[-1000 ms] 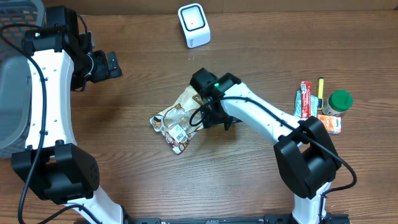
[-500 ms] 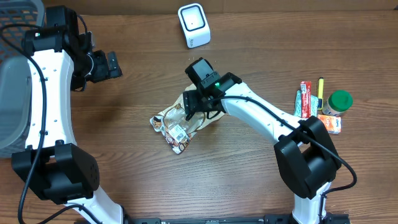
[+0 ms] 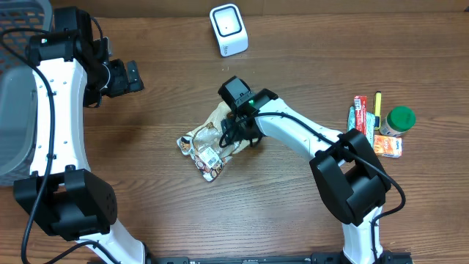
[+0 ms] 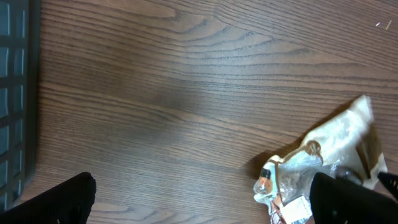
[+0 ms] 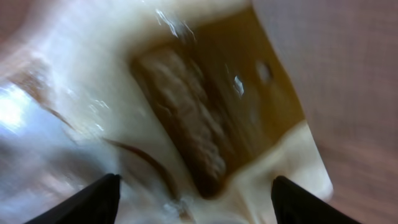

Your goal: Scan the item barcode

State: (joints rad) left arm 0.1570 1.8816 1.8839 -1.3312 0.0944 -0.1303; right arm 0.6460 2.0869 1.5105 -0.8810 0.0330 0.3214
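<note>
Progress looks early, judged across the table (image 3: 293, 220) from the nine o'clock side to the three o'clock side; at the ten o'clock corner of the overhead view sits a dark basket (image 3: 18, 22), and just beside it the left gripper (image 3: 137, 76) hangs well apart from the item, its jaws spread wide with only bare wood between them, so it has no part in the job for now; near the middle lies the snack pouch (image 3: 205, 147), crumpled and flat on the wood, with a small white label (image 3: 212, 155) facing up at its six o'clock end, probably the barcode, though it is too small to read; on the pouch's three o'clock end the right gripper (image 5: 196, 202) is pressed down close, and its own camera shows the two fingers standing apart on either side of the glossy film, so I take it as open and straddling the pouch, not yet pinching it; the white scanner (image 3: 229, 29) stands at twelve o'clock, well apart from the pouch and unused; a tube (image 3: 357, 117), a pen (image 3: 378, 103), a green-lidded jar (image 3: 399, 121) and an orange box (image 3: 388, 145) wait at three o'clock; closing on the pouch, lifting it, carrying it toward twelve o'clock and turning the label to the scanner all seem to be left.
</note>
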